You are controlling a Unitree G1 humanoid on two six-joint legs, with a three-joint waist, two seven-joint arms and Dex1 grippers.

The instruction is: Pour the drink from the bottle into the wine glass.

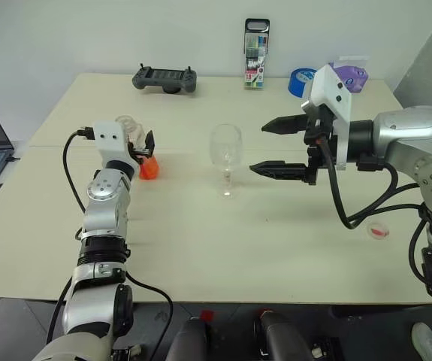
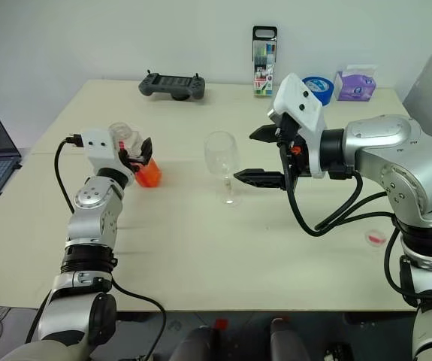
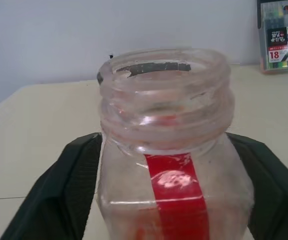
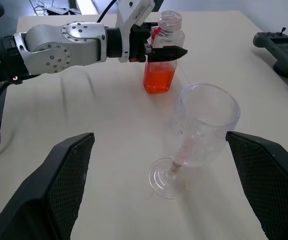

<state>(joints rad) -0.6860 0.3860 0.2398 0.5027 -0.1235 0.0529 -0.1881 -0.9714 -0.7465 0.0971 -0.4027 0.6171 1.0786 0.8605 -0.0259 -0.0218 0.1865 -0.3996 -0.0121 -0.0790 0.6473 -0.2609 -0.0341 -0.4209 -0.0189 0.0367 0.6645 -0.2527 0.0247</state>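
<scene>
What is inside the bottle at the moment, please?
The bottle holds orange-red drink filling only its lower part; above that it is clear up to the open, uncapped mouth. The red label strip and the left tool's fingers cover part of its walls.

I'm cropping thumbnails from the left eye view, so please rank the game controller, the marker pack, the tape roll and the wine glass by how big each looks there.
1. Game controller, widest.
2. Wine glass, tallest, but nearer the camera, so these two are close.
3. Marker pack.
4. Tape roll, partly hidden behind the right claw's housing, so its rank is unsure.

One bottle [image 4: 161, 55], one wine glass [image 1: 225, 154], one tape roll [image 1: 300, 80], two hands
</scene>
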